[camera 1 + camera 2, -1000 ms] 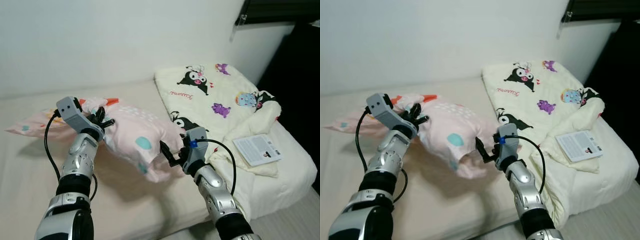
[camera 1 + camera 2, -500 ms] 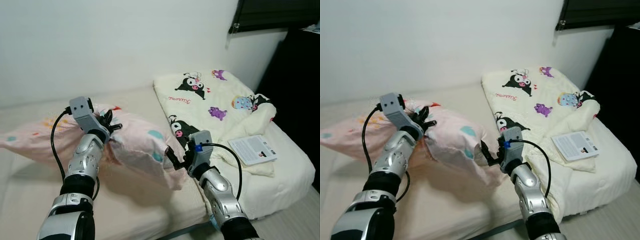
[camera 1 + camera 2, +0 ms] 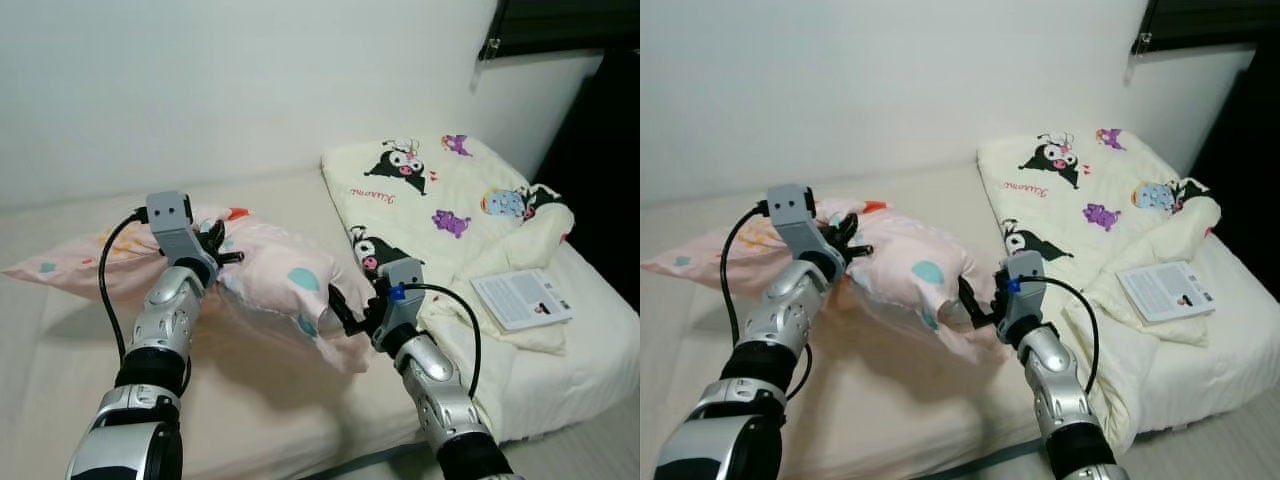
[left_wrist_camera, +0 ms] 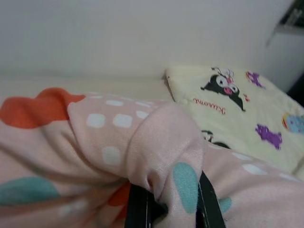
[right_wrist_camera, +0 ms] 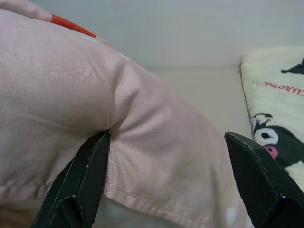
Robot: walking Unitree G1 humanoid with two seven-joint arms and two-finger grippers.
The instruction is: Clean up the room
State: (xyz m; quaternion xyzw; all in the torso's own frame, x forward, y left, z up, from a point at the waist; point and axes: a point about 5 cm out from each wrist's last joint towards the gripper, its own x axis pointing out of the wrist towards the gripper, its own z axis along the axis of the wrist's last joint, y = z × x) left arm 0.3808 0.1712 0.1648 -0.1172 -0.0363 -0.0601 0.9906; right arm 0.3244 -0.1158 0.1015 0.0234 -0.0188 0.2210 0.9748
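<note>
The pink pillow (image 3: pixel 265 285) is lifted a little above the bed (image 3: pixel 60 360), to the left of the folded cartoon blanket (image 3: pixel 440 195), with both arms working on it. The left end effector (image 3: pixel 215 255) is closed narrow on a fold of the pillow fabric, at the side far from the blanket. The right end effector (image 3: pixel 335 305) is spread wide at the pillow corner nearest the blanket (one finger presses the fabric, the other stands free), so it does not grip yet.

I judge the task is in an early part: the pillow is not yet laid down in its place, the blanket lies folded but a bit loose, and a booklet (image 3: pixel 521 298) rests on the blanket's edge, away from the pillow
</note>
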